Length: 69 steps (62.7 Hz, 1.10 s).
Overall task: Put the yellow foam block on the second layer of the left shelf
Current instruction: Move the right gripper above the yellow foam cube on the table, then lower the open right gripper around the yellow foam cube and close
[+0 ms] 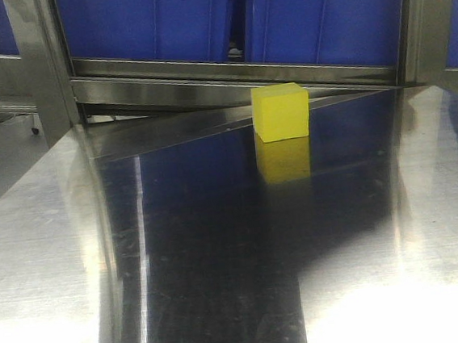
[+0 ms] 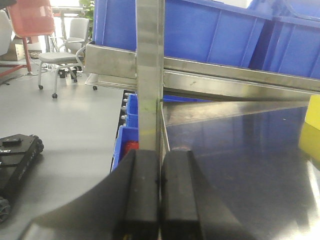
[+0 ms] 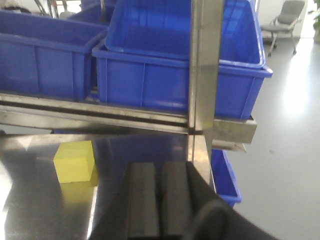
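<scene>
Both hands shut and empty; the block waits at the back of the desk.

My left hand (image 2: 160, 165) has its pads pressed together with nothing between them, and my right hand (image 3: 161, 175) is the same. Both are well short of the yellow foam block (image 1: 281, 112), the right one already moving, with no grasp begun. The block lies ahead of and between them (at the right edge of the left wrist view, left of centre in the right one). It rests flat on one face on the steel desk (image 1: 221, 261). Just behind the block runs the shelf rail (image 1: 203, 68) carrying blue bins (image 1: 320, 17). Though the target shelf is on the left, I'd open the right hand for it.
</scene>
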{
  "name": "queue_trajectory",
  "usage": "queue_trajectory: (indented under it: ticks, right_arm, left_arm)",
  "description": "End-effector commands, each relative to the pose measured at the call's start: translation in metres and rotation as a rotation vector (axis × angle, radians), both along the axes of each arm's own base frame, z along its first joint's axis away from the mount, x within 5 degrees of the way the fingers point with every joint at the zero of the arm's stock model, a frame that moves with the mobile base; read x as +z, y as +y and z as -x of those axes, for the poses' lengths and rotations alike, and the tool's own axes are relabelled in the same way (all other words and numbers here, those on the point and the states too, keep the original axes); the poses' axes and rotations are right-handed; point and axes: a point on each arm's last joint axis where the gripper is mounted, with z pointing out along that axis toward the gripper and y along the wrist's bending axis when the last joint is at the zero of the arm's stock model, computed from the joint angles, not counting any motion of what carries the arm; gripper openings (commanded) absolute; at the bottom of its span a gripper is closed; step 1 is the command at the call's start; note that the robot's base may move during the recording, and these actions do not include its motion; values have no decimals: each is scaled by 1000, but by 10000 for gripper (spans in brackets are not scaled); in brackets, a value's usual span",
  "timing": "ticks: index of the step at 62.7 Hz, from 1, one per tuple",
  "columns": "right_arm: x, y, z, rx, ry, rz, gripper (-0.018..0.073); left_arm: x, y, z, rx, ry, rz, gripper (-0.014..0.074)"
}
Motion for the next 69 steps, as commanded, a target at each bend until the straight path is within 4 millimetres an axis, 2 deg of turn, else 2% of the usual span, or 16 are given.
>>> queue_trajectory:
  ticks: [1,9,17,24,32,37,48,59,69]
  right_arm:
    - [26,1,-18,-1,-35,-2,71]
    - [42,3,-51,7,55,8,252]
    - [54,13,-86,57,133,34,501]
    - [58,31,-121,130,252,76,611]
    - [60,56,-158,207,366,134,603]
    - [61,79,-187,258,431,170,603]
    - [63,123,-238,313,577,169,603]
    - [53,152,-287,252,692,182,603]
    - [40,168,-320,190,746,200,603]
  left_arm:
    - [-1,-1,0,-14,-67,17,136]
    - [-1,-1,0,-14,-67,17,136]
    - [-1,-1,0,-14,-67,17,136]
    - [-1,-1,0,-14,-67,17,136]
    - [-1,-1,0,-14,-67,17,136]
    - [-1,-1,0,-14,-67,17,136]
    - [-1,-1,0,-14,-67,17,136]
    - [-1,-1,0,-14,-67,17,136]
    - [-1,-1,0,-14,-67,17,136]
